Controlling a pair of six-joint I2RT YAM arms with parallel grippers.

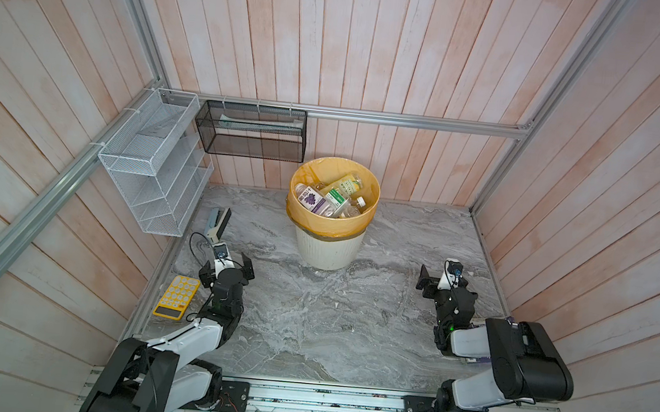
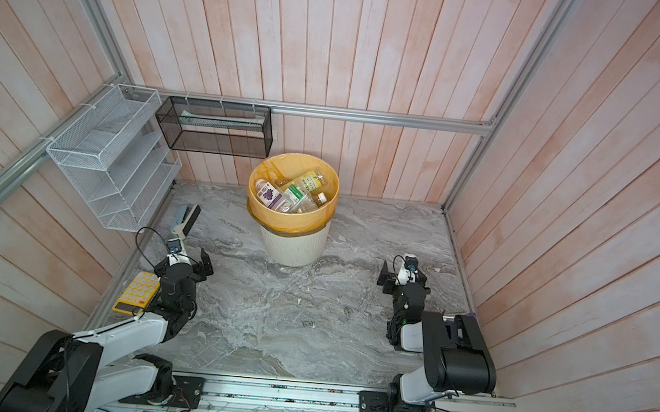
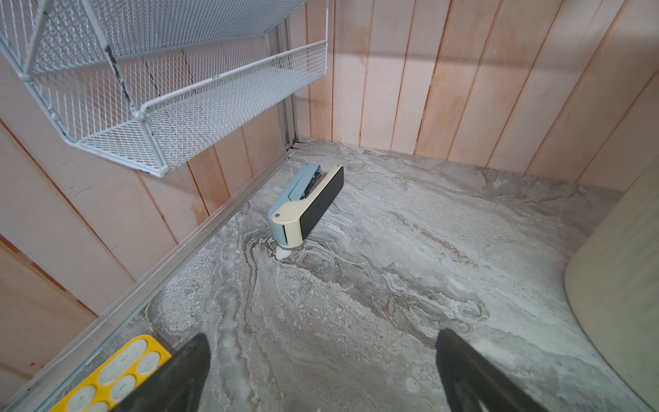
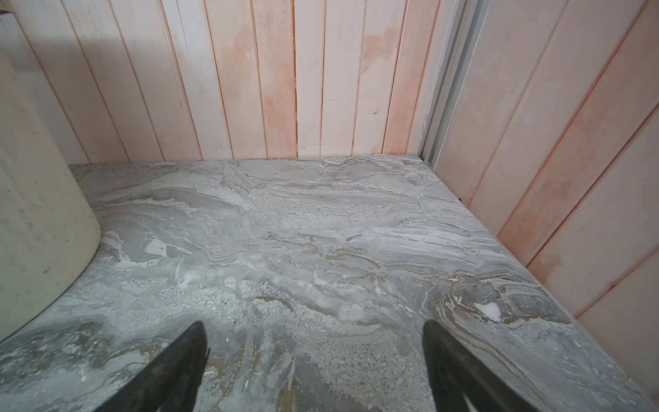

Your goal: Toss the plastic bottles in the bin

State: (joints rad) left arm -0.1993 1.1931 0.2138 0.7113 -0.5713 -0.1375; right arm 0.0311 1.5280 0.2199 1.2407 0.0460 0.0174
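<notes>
Bin: we see the round cream-white ribbed plastic bin (image 1: pixel 327 252), lined with a yellow-orange bag (image 1: pixel 330 226) folded over its rim, standing at the far middle of the grey marbled worktop (image 1: pixel 327 332), close to the far wall (image 1: pixel 377 53) of pale pink planks.
Bottles: the small clear plastic bottles (image 1: pixel 331 199) lie heaped inside the bin; we make out a purple label at the left, a green-and-white one in the middle and a pale yellow-green one farther back.
Left hand: our left hand (image 3: pixel 322 342) hovers over bare worktop at the left, its black fingers (image 3: pixel 178 374) spread wide with nothing between them.
Right hand: our right hand (image 4: pixel 313 328) hangs at the right, well apart from the bin, fingers just as wide and gripping nothing.
Stapler: a light-blue, cream and black stapler (image 3: pixel 306 205) sits by the left wall (image 1: pixel 17 99), beyond the left hand.
Calculator: a flat yellow calculator (image 1: pixel 177 297) with white keys lies left of the left hand and nearer to us.
Rack: a white wire mesh rack (image 1: pixel 148 167) hangs on the left wall above the stapler.
Basket: a black wire mesh basket (image 1: pixel 250 132) hangs on the far wall, left of the bin.
</notes>
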